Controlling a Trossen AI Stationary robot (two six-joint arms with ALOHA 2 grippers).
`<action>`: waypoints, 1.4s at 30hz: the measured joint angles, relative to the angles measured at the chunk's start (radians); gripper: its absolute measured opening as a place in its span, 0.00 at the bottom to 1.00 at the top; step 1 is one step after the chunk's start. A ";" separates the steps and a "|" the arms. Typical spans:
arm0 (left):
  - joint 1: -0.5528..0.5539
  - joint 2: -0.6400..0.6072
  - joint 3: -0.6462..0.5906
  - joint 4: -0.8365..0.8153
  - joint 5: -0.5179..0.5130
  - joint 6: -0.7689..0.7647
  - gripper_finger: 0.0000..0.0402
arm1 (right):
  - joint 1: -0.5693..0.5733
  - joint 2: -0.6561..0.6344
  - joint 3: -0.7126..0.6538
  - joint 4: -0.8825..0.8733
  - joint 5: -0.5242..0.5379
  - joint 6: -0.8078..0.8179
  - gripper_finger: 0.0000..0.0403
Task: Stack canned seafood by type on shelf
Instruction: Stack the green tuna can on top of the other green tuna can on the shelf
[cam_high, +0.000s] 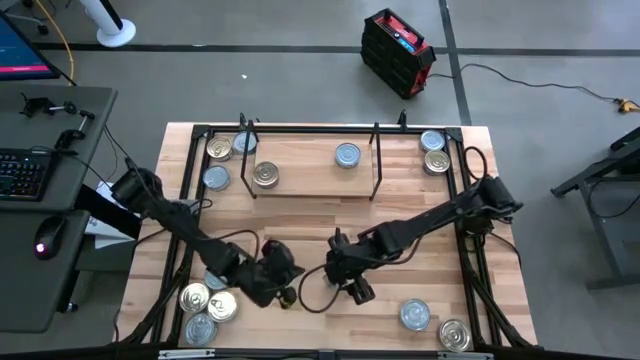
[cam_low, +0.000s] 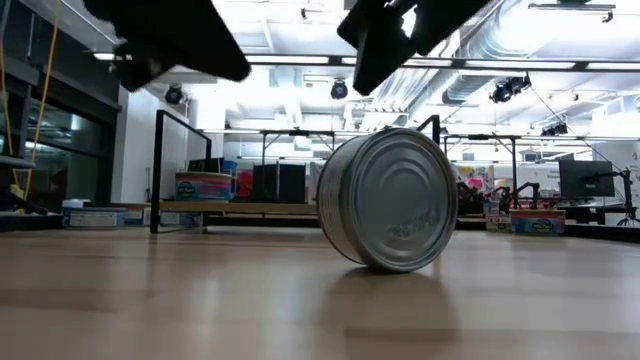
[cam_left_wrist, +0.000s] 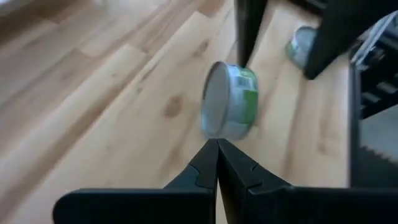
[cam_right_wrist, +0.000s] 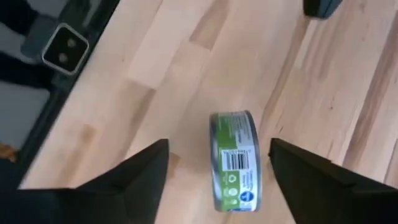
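Tin (cam_right_wrist: 235, 160) stands on edge at lower centre of the table (cam_high: 300, 210), free between the open right gripper (cam_right_wrist: 217, 163) fingers; rigid, slick, likely to roll. Grip its rim. Left gripper (cam_left_wrist: 217, 163) is closed, empty.

The round flat silver tin (cam_right_wrist: 234, 160) standing on edge wears a green-and-white label with a black barcode, on the pale, streaky-grained light-wood tabletop (cam_right_wrist: 186, 74), between the right gripper's (cam_right_wrist: 217, 163) black fingers (cam_right_wrist: 140, 171).
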 joint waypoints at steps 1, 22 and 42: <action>-0.014 -0.006 -0.001 0.001 -0.005 -0.024 0.00 | 0.000 0.003 0.001 0.002 0.004 -0.027 0.70; -0.083 -0.234 0.249 -0.163 -0.081 0.177 0.00 | -0.021 0.131 0.006 -0.028 0.047 -0.053 0.40; -0.264 -0.477 0.309 -0.414 -0.357 0.432 0.00 | -0.354 -0.018 0.261 -0.276 0.799 -0.065 0.28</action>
